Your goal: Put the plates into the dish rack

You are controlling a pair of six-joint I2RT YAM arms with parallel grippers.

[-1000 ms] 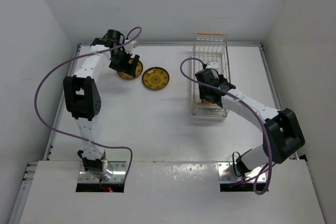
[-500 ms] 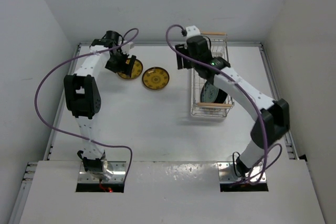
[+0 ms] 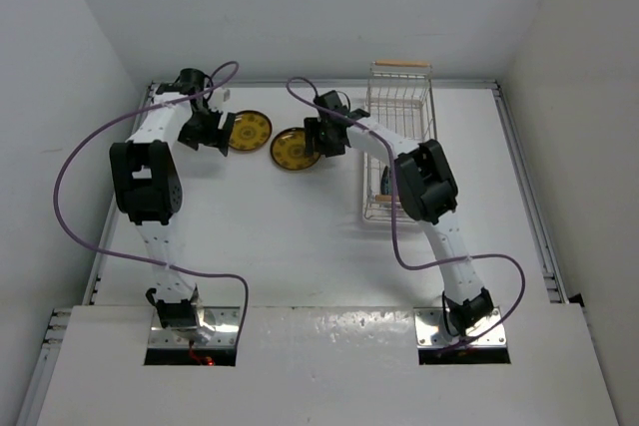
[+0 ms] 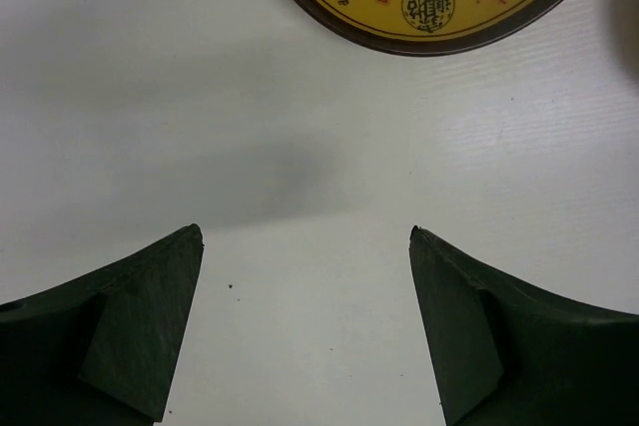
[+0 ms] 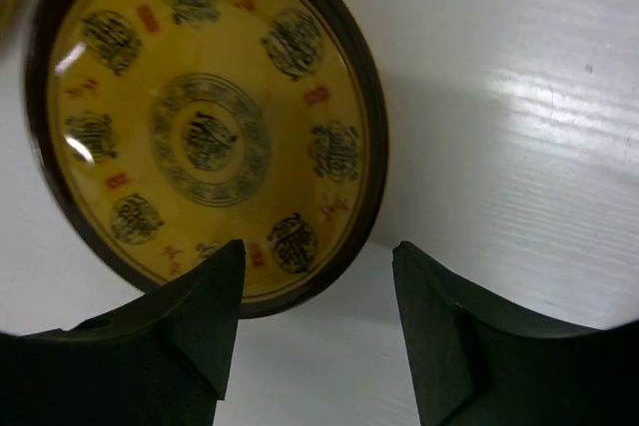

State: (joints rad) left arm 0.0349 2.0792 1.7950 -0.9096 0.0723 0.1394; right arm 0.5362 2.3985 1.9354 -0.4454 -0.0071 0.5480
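Dish rack (image 3: 407, 102) runs lengthwise, near to far.

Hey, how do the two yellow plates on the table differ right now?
The left yellow plate lies farther back; the right yellow plate sits nearer the dish rack. The left one is clear ahead of the open left gripper; the right one's rim lies under the open right gripper. Both are mustard with dark ornament, flat, not yet racked.
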